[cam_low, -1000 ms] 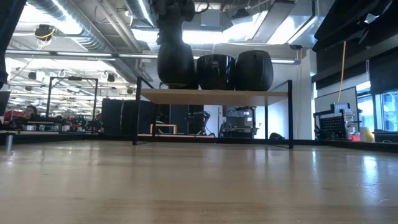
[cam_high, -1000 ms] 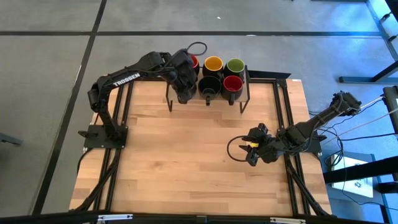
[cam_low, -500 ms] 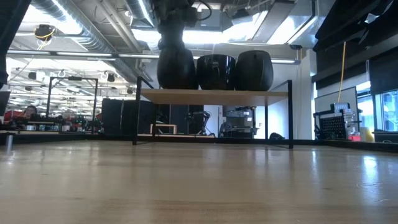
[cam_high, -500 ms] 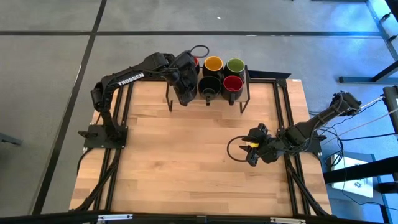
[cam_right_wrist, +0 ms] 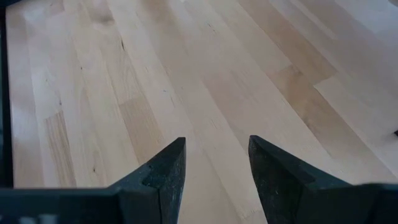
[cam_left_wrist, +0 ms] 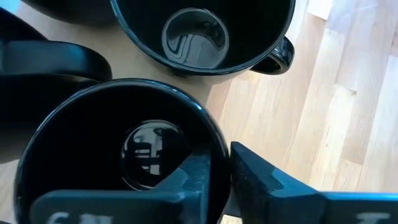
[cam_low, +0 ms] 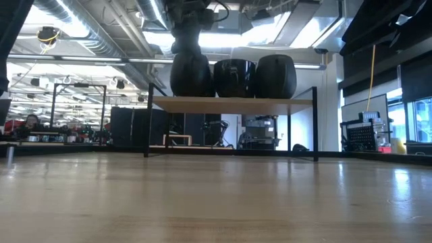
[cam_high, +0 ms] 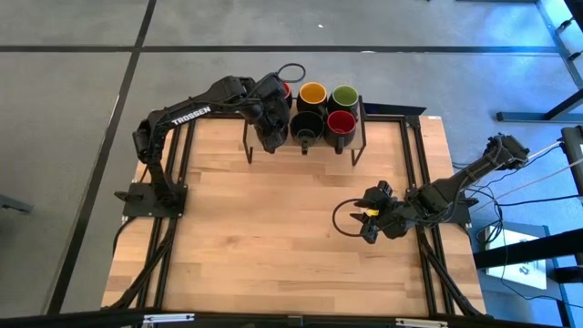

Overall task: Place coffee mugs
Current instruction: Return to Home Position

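A raised shelf (cam_low: 233,104) stands at the table's far edge and carries the coffee mugs. In its far row are one with a red inside (cam_high: 285,88), half hidden by my left arm, a yellow one (cam_high: 312,93) and a green one (cam_high: 344,96). In the near row are a black one (cam_high: 307,123) and a red one (cam_high: 341,121). My left gripper (cam_high: 269,128) is over the near left spot, shut on a black-inside mug (cam_left_wrist: 93,130) that stands on the board (cam_low: 191,74). My right gripper (cam_high: 369,221) hovers open over the table's near right. My left gripper has the black mug by its rim wall (cam_left_wrist: 216,149). One finger (cam_left_wrist: 196,177) is inside the mug and the other finger (cam_left_wrist: 255,183) is outside. The fingers slant down from above. The mug stands upright with its base on the shelf board, beside the other black mug (cam_left_wrist: 199,31).
The shelf's dark metal legs (cam_high: 248,146) stand on the wooden tabletop (cam_high: 273,228). Black frame rails (cam_high: 414,164) run along the table's sides. A cable loop (cam_high: 344,219) hangs by my right gripper.
My left arm has eased down a little with the black mug. The mug now sits level on the shelf board, next to the other mugs. My right arm has kept still.
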